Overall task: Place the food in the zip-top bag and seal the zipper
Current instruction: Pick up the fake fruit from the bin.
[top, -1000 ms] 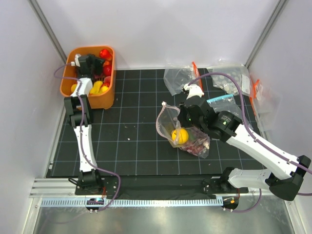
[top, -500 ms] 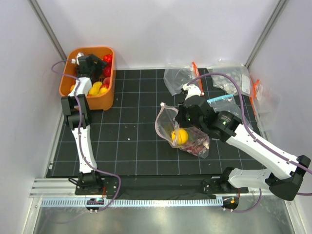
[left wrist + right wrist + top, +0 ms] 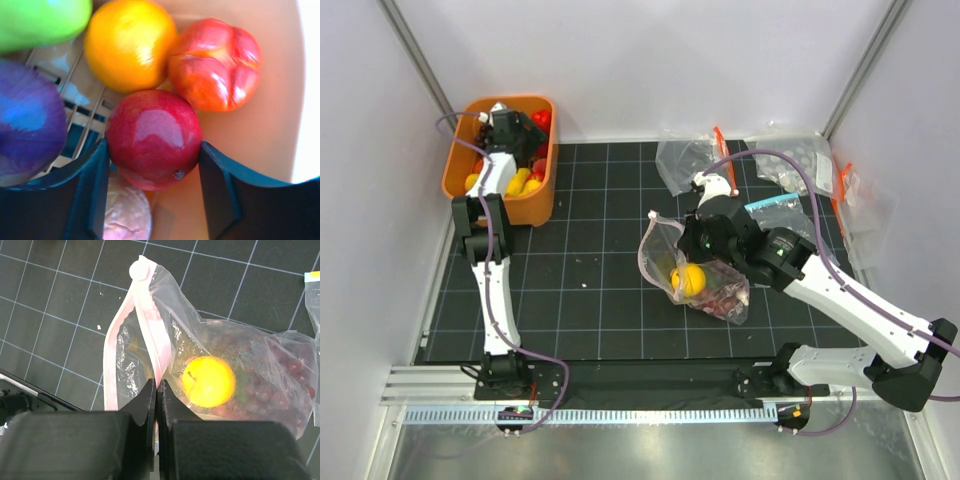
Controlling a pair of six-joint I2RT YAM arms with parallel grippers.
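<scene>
- The zip-top bag (image 3: 708,282) lies crinkled on the black mat (image 3: 590,260), and its mouth is pulled open.
- A yellow lemon (image 3: 209,381) sits inside the bag, close to the mouth.
- Dark purple grapes (image 3: 280,375) fill the deep end of the bag.
- The zipper (image 3: 149,325) is the pink strip along the bag's mouth. Its two sides stand apart, so the bag is not sealed.
- A small white knob (image 3: 137,270) sits at one end of the bag's mouth.
- The right claw (image 3: 156,390) is squeezed tight. It pinches one side of the zipper, right at the bag's mouth.
- From above, the right claw (image 3: 692,240) sits at the edge of the bag and holds that edge up.
- The orange tub (image 3: 455,185) stands well apart from the bag, on the left arm's side.
- The left claw (image 3: 515,125) reaches down into the tub, far from the bag.
- Its two dark fingers (image 3: 90,190) touch a shiny red apple (image 3: 152,137) on both sides, so the left claw (image 3: 152,150) grips the apple.
- The apple is not in the bag. It sits in the tub.
- More food lies in the tub, all far from the bag: an orange fruit (image 3: 129,42), a red tomato (image 3: 215,62), a green piece (image 3: 40,17) and a purple piece (image 3: 27,125).
- Other clear bags (image 3: 685,160) lie near the zip-top bag, on its far side from the arms.
</scene>
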